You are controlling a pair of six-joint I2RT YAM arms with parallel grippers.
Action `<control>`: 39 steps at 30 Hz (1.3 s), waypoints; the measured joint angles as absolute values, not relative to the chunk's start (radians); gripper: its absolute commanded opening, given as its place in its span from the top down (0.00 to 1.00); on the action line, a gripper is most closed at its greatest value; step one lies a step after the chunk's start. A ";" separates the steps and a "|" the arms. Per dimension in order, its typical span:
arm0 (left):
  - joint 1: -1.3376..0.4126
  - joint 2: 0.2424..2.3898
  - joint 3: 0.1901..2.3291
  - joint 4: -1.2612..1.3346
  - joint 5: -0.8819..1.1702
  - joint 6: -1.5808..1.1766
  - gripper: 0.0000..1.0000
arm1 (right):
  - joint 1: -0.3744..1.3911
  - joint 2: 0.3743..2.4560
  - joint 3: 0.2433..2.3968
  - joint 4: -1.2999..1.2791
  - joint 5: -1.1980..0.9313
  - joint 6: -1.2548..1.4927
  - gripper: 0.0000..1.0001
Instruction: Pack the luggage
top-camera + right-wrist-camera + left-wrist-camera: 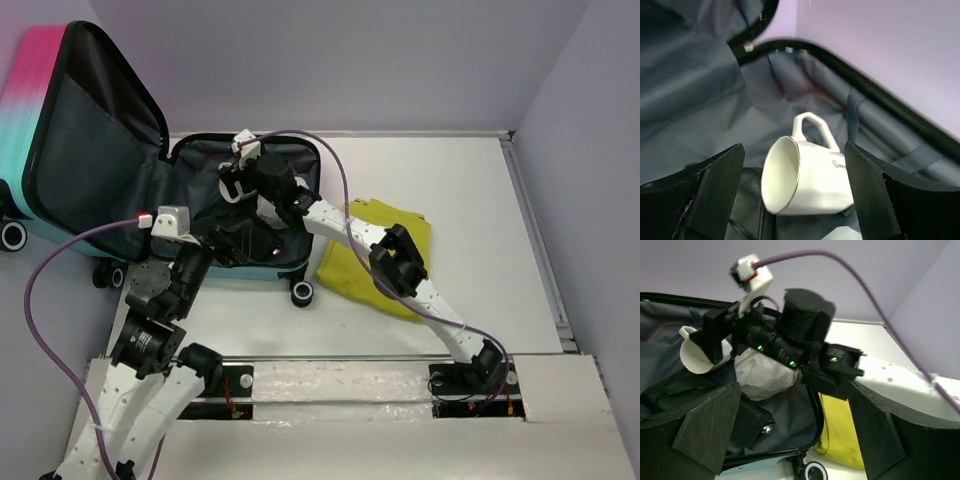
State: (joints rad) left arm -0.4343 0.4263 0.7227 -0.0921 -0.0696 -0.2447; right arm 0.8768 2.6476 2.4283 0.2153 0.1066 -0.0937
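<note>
The luggage (pixel 92 150) sat open at the far-left corner of the counter (pixel 460 200) with a white mug (pixel 807 182) lying sideways inside it, right fingers (pixel 720 190) spread either side without pinching, left fingers (pixel 710 432) spread and empty nearby, so backing straight up without bumping the handle (pixel 812 126) looked like the safe call.

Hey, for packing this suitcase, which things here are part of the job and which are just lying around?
Part of the job: luggage, open; white mug, black pouch and white crumpled bag inside it; right gripper, open at the mug.
Lying about: yellow cloth on the table beside the luggage, possibly still to pack.
</note>
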 measured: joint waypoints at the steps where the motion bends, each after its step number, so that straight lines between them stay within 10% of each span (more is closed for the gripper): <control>1: -0.431 0.429 0.723 -0.092 -0.075 -0.246 0.01 | 0.877 2.630 2.420 0.210 0.103 -0.093 0.13; 6: -0.424 0.445 0.723 -0.095 -0.113 -0.276 0.01 | 0.874 2.419 2.281 0.197 0.100 -0.068 0.09; 12: -0.419 0.468 0.722 -0.079 -0.047 -0.323 0.01 | 0.781 1.745 1.632 0.202 0.145 0.081 0.05; 20: -0.417 0.618 0.723 0.003 0.215 -0.391 0.01 | 0.121 1.184 0.817 0.039 0.081 0.429 0.00; 32: -0.496 0.701 0.693 0.105 0.371 -0.511 0.01 | 0.052 1.256 0.627 -0.080 -0.128 0.495 0.01; 39: -0.612 0.750 0.692 0.107 0.319 -0.517 0.05 | 0.047 1.501 0.681 0.059 -0.260 0.520 0.20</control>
